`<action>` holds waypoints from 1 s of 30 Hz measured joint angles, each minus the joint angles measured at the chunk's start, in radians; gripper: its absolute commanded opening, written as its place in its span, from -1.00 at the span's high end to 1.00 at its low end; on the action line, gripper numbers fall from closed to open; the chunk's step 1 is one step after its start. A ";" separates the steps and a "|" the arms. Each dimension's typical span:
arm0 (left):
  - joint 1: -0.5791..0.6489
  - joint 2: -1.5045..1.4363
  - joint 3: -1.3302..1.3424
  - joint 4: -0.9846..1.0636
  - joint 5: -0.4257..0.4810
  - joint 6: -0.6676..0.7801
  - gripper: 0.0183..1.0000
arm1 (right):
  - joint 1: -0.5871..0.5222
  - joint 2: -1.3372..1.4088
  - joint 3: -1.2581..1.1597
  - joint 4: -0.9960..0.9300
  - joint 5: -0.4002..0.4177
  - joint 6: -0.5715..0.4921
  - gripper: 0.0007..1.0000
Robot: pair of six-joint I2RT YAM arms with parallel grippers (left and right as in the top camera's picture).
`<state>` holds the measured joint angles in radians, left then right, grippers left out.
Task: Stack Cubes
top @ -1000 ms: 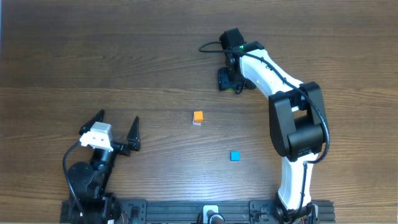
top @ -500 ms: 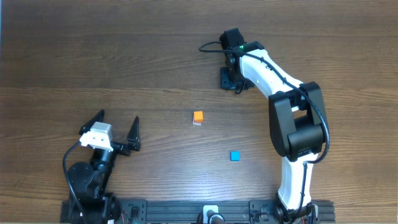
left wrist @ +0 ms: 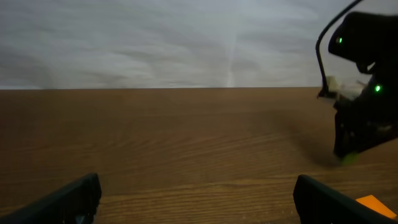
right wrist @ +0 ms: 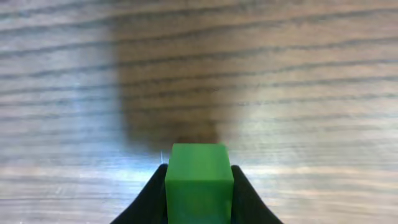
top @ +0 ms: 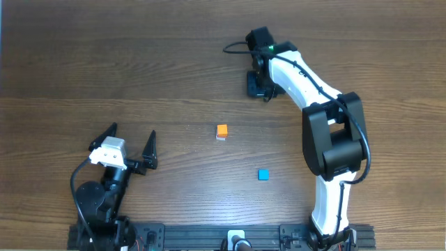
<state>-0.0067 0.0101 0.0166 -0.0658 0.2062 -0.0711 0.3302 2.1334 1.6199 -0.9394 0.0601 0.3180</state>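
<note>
Ideally, right jaws clamped on the small green cube carry it level, squarely above the small orange cube.

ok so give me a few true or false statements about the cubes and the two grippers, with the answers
1. The right gripper is shut on a green cube. True.
2. The left gripper holds the orange cube. False: the left gripper is open and holds nothing, and the orange cube is out on the table, apart from it.
3. The blue cube sits on top of the orange cube. False: the two are apart on the table.
4. In the top view, the blue cube is nearer the arms' bases than the orange cube. True.
</note>
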 measured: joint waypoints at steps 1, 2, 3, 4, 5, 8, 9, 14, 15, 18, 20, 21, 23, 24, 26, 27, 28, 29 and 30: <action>0.000 0.000 0.000 0.000 0.000 0.000 -1.00 | 0.001 -0.001 0.019 -0.021 0.001 0.000 0.98; 0.000 0.000 0.000 0.000 0.000 0.000 -1.00 | 0.003 -0.001 0.045 -0.048 0.000 0.000 0.98; 0.000 0.000 0.000 0.000 0.000 0.000 -1.00 | 0.006 -0.005 0.065 -0.070 0.000 0.000 0.98; 0.000 0.000 0.000 0.000 0.000 0.000 -1.00 | 0.013 -0.011 0.086 -0.096 0.001 0.000 0.98; 0.000 0.000 0.000 0.000 0.000 0.000 -1.00 | 0.019 -0.017 0.099 -0.116 0.001 0.003 0.98; 0.000 0.000 0.000 0.000 0.000 0.000 -1.00 | 0.064 -0.064 0.134 -0.179 0.003 0.023 0.98; 0.000 0.000 0.000 0.000 0.000 0.000 -1.00 | 0.085 -0.085 0.140 -0.196 0.004 0.031 0.98; 0.000 0.000 0.000 0.000 0.000 0.000 -1.00 | 0.241 -0.157 0.152 -0.260 0.003 0.084 0.98; 0.000 0.000 0.000 0.000 0.000 0.000 -1.00 | 0.270 -0.158 0.153 -0.270 0.003 0.096 0.98; 0.000 0.000 0.000 0.000 0.000 0.000 -1.00 | 0.352 -0.158 0.154 -0.293 0.003 0.137 0.98; 0.000 0.000 0.000 0.000 0.000 0.000 -1.00 | 0.378 -0.158 0.154 -0.309 0.003 0.161 0.98; 0.000 0.000 0.000 0.000 0.000 0.000 -1.00 | 0.381 -0.158 0.154 -0.316 0.003 0.171 0.98; 0.000 0.000 0.000 0.000 0.000 0.000 -1.00 | 0.383 -0.158 0.154 -0.326 0.003 0.189 0.98; 0.000 0.000 0.000 0.000 0.000 0.000 -1.00 | 0.382 -0.158 0.152 -0.330 0.003 0.201 0.98; 0.000 0.000 0.000 0.000 0.000 0.000 -1.00 | 0.379 -0.158 0.140 -0.329 0.003 0.215 0.98; 0.000 0.000 0.000 0.000 0.000 0.000 -1.00 | 0.379 -0.158 0.132 -0.329 0.003 0.221 0.98; 0.000 0.000 0.000 0.000 0.000 0.000 -1.00 | 0.378 -0.158 0.112 -0.328 0.003 0.232 0.98; 0.000 0.000 0.000 0.000 0.000 0.000 -1.00 | 0.378 -0.158 0.101 -0.329 0.003 0.235 0.98; 0.000 0.000 0.000 0.000 0.000 0.000 -1.00 | 0.378 -0.158 0.087 -0.327 0.002 0.240 0.98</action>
<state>-0.0067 0.0101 0.0166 -0.0658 0.2062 -0.0711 0.7086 1.9751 1.7069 -1.2667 0.0620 0.5583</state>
